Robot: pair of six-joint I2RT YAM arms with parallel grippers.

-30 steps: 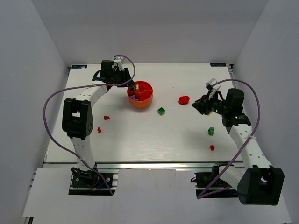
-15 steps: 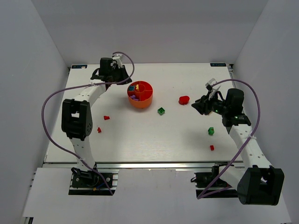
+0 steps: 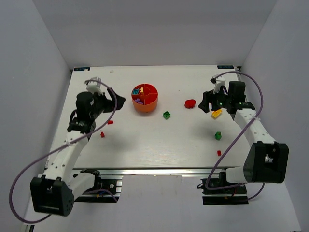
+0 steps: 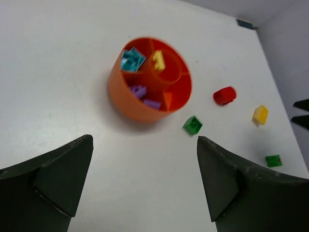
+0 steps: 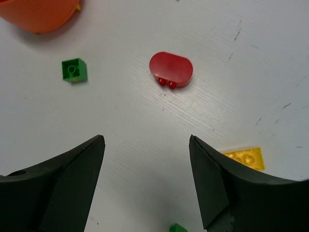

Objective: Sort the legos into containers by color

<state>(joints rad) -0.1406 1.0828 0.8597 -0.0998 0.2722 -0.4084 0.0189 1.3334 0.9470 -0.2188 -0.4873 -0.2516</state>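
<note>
The red-orange bowl (image 3: 145, 98) (image 4: 149, 79) has wedge containers holding cyan legos (image 4: 131, 60), a yellow lego (image 4: 158, 60) and purple legos (image 4: 142, 93). Loose on the table lie a green lego (image 3: 166, 115) (image 5: 74, 70), a rounded red lego (image 3: 190, 103) (image 5: 171, 70), a yellow lego (image 3: 217, 114) (image 5: 244, 158), a second green lego (image 3: 218, 136) and small red legos (image 3: 218, 152) (image 3: 110, 122) (image 3: 102, 135). My left gripper (image 3: 118, 100) (image 4: 144, 145) hangs open and empty left of the bowl. My right gripper (image 3: 206, 103) (image 5: 146, 140) is open and empty, between the rounded red lego and the yellow one.
The white table (image 3: 145, 145) is boxed in by grey walls at the back and both sides. The bowl's rim (image 5: 41, 14) shows at the top left of the right wrist view. A purple cable loops along each arm.
My left arm has pulled back from the bowl's far side to its left, and its gripper has opened. My right gripper has opened, and a yellow lego now lies beside it.
</note>
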